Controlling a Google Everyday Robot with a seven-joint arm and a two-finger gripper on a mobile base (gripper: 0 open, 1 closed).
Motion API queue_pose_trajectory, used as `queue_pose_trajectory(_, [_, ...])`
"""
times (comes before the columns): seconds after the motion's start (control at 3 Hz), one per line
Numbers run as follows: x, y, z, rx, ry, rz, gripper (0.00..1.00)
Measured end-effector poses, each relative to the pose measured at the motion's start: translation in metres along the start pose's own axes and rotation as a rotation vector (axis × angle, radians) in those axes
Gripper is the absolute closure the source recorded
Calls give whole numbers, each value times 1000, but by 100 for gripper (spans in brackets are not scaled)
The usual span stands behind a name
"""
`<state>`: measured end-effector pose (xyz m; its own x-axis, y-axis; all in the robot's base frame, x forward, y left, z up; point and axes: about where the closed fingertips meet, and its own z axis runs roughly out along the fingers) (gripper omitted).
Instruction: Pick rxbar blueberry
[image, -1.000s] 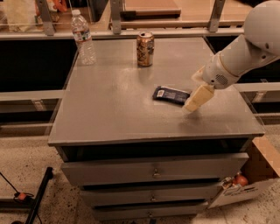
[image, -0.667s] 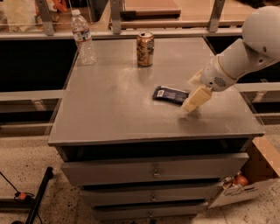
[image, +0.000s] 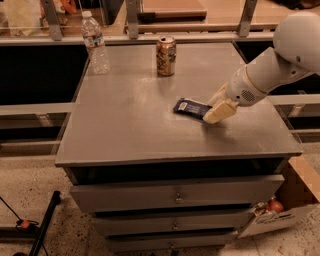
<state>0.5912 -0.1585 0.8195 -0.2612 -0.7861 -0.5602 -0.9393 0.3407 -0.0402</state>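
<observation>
The rxbar blueberry, a flat dark navy bar with a pale label patch, lies on the grey cabinet top, right of centre. My gripper comes in from the right on a white arm and is down at the bar's right end. Its cream fingers stand apart, one on each side of that end. The bar lies flat on the surface.
A tan patterned drink can stands at the back centre. A clear water bottle stands at the back left corner. Drawers sit below the top. A cardboard box is on the floor at right, and a black stand at left.
My gripper has shifted a little left, closer onto the bar's right end. The bar, can and bottle have not moved.
</observation>
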Motion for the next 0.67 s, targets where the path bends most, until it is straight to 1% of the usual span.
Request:
queue_pose_trajectory(0.33, [0, 1, 1, -1, 2, -6, 85])
queue_pose_trajectory(0.67, [-2, 2, -3, 4, -8, -11, 100])
